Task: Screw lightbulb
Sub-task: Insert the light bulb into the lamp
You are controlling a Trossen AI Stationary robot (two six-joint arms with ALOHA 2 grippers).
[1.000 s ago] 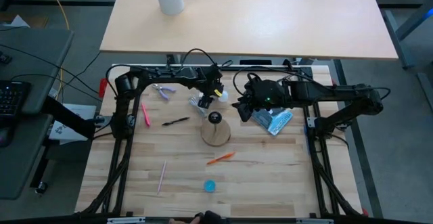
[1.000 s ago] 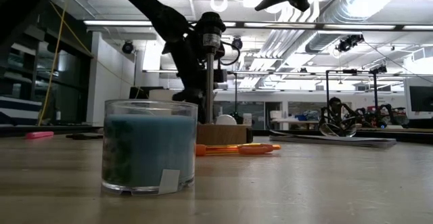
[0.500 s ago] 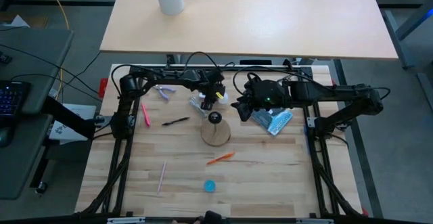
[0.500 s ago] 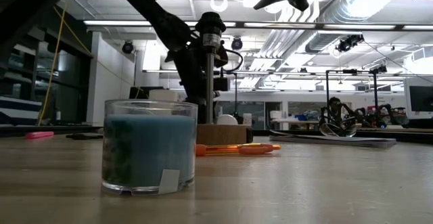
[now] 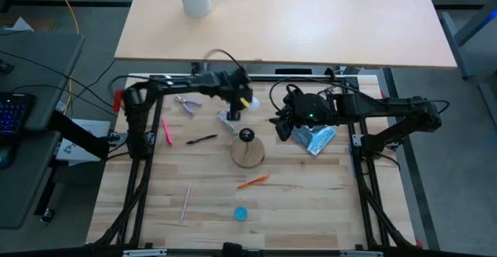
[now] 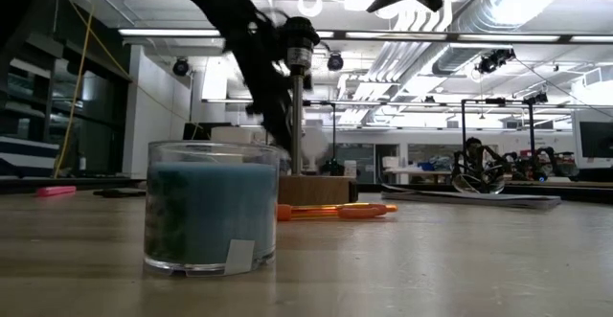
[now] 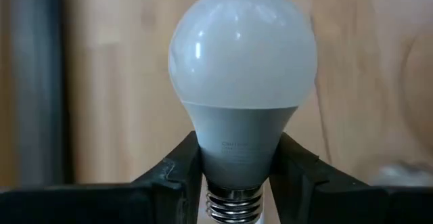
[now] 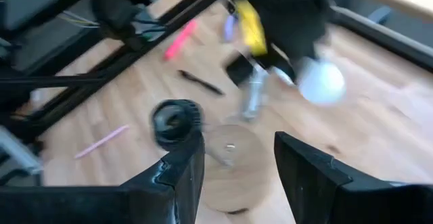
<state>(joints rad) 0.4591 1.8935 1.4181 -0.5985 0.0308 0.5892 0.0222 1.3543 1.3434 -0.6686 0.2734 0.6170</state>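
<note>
- Two dark fingers (image 7: 176,176) of the left gripper (image 7: 237,176) are clamped on the grey neck of the lightbulb (image 7: 242,102), just above its screw thread; the white dome points away from the wrist.
- In the overhead view, the left gripper (image 5: 239,105) holds the bulb above the table, at about eleven o'clock from the round wooden base (image 5: 248,153).
- The black socket (image 5: 246,135) stands on that base, apart from the bulb.
- The right gripper (image 5: 278,125) waits at about two o'clock from the base, its fingers (image 8: 179,166) apart with nothing between them.
- An orange pen (image 5: 253,182) lies at six o'clock from the base, and a clear jar with blue contents (image 5: 241,212) farther on.
</note>
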